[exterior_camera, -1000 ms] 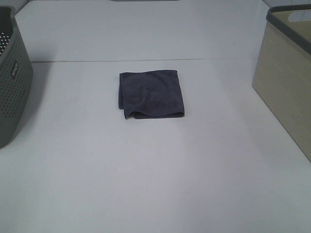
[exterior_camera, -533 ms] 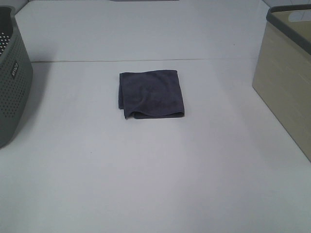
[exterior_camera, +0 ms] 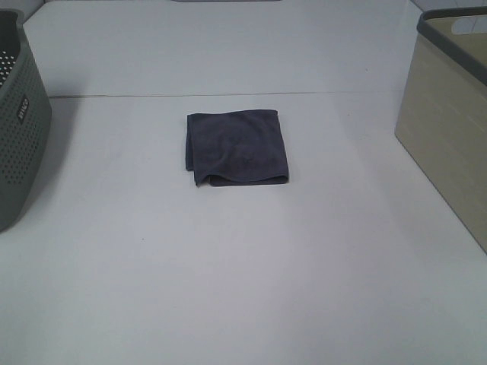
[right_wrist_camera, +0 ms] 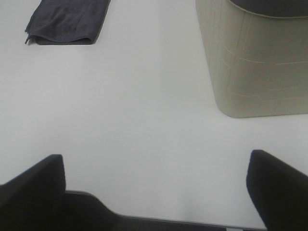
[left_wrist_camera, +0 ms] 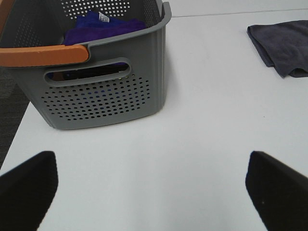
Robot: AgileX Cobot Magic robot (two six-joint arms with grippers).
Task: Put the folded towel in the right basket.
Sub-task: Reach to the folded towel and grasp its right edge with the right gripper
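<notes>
A dark grey folded towel [exterior_camera: 237, 147] lies flat on the white table, near its middle. It also shows in the left wrist view [left_wrist_camera: 283, 45] and the right wrist view [right_wrist_camera: 67, 21]. The right basket [exterior_camera: 449, 114] is beige with a grey rim and stands at the table's right edge; the right wrist view shows it too [right_wrist_camera: 255, 62]. Neither arm appears in the exterior high view. My left gripper [left_wrist_camera: 151, 187] is open and empty over bare table near the grey basket. My right gripper [right_wrist_camera: 156, 185] is open and empty near the table's front edge.
A grey perforated basket [exterior_camera: 19, 122] stands at the table's left edge. In the left wrist view it [left_wrist_camera: 96, 96] has an orange handle and holds purple cloth [left_wrist_camera: 103, 26]. A seam [exterior_camera: 228, 95] crosses the table behind the towel.
</notes>
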